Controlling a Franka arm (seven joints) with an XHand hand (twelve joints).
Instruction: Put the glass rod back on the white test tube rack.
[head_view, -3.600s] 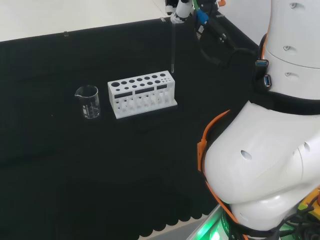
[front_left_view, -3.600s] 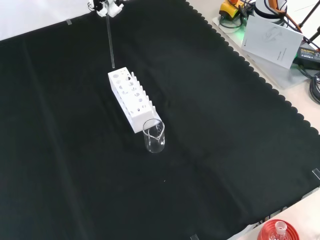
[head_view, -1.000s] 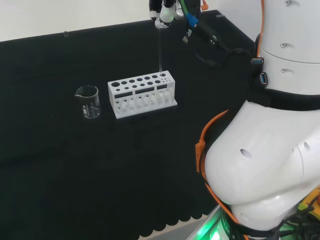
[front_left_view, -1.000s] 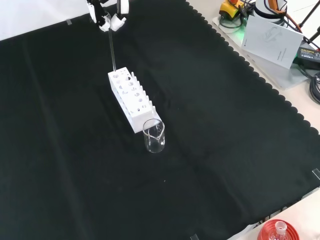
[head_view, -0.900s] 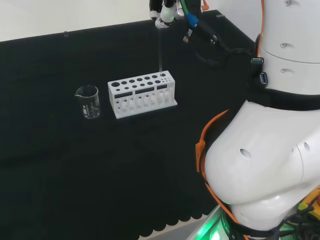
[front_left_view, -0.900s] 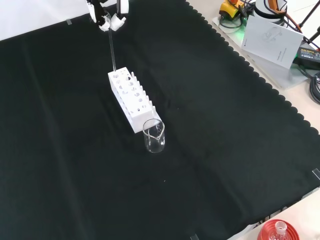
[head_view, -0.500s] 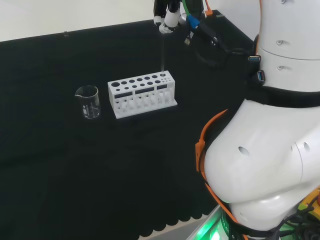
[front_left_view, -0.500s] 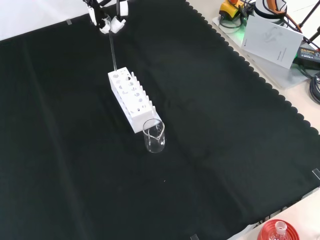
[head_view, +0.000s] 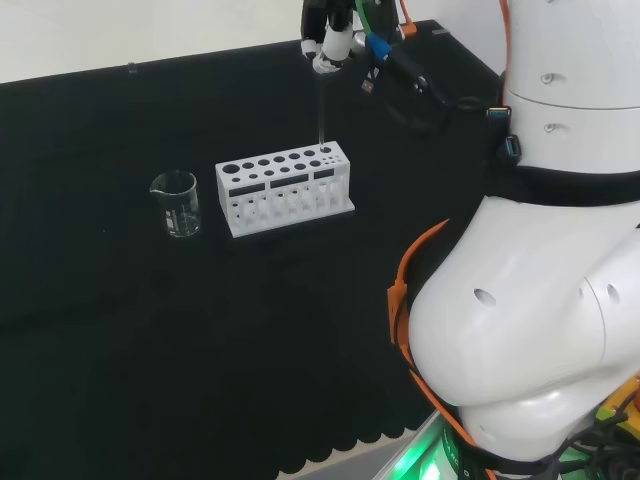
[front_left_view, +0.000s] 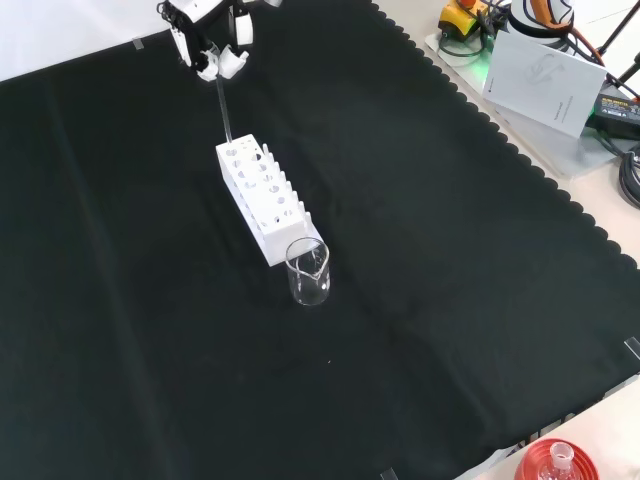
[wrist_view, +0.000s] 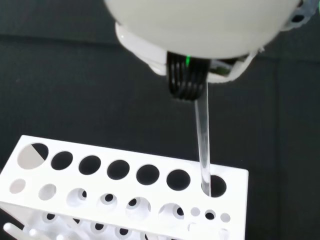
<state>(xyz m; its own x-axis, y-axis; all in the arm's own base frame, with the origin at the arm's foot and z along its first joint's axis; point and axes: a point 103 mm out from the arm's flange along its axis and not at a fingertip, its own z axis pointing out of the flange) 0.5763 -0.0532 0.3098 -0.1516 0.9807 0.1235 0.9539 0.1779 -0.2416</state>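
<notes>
The white test tube rack (head_view: 284, 186) (front_left_view: 261, 196) (wrist_view: 125, 200) stands on the black cloth. My hand (head_view: 329, 42) (front_left_view: 212, 45) hovers above the rack's right end in the head view, shut on the top of the clear glass rod (head_view: 321, 105) (front_left_view: 225, 105) (wrist_view: 203, 140). The rod hangs upright. In the wrist view its lower tip sits in the mouth of the end hole of the back row. A blurred white part of the hand (wrist_view: 200, 30) shows close to the wrist camera.
A small clear beaker (head_view: 177, 203) (front_left_view: 308, 271) stands just off the rack's other end. In the front view a red ribbed stand with a flask (front_left_view: 556, 462) sits at the bottom edge, and papers and cables (front_left_view: 550, 70) lie beyond the cloth's scalloped edge.
The hand has come in over the rack's end and moved down. The rod's tip, earlier beside and above the rack, now sits in an end hole.
</notes>
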